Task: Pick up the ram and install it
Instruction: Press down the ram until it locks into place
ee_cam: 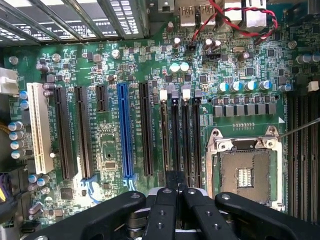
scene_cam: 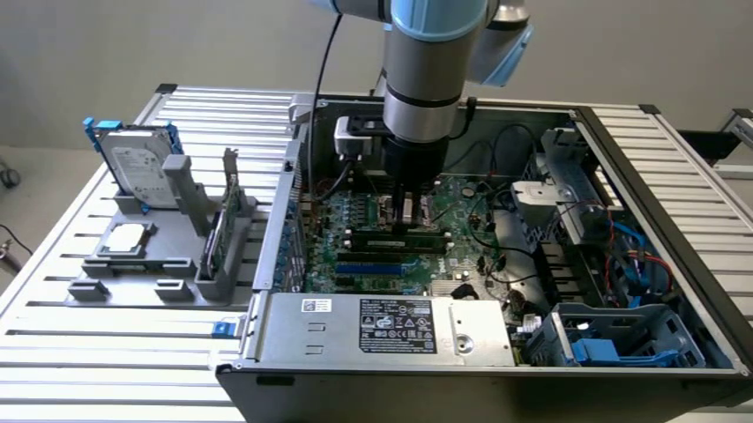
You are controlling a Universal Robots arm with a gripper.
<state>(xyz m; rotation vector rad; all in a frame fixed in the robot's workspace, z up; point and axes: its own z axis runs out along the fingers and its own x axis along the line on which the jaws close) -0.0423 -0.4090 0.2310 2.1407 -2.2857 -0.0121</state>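
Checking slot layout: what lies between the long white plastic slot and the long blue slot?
Wrist view: two long black slots and one short black slot, side by side.

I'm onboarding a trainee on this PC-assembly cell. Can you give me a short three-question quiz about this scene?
1. True or false: a processor sits in the CPU socket.
2. What stands upright on the grey stand outside the case? A) hard drive B) fan C) power supply
3. Which motherboard part is the hand nearest to?

Key: 1 false, the socket is empty. 2 A. 3 the narrow black memory slots.
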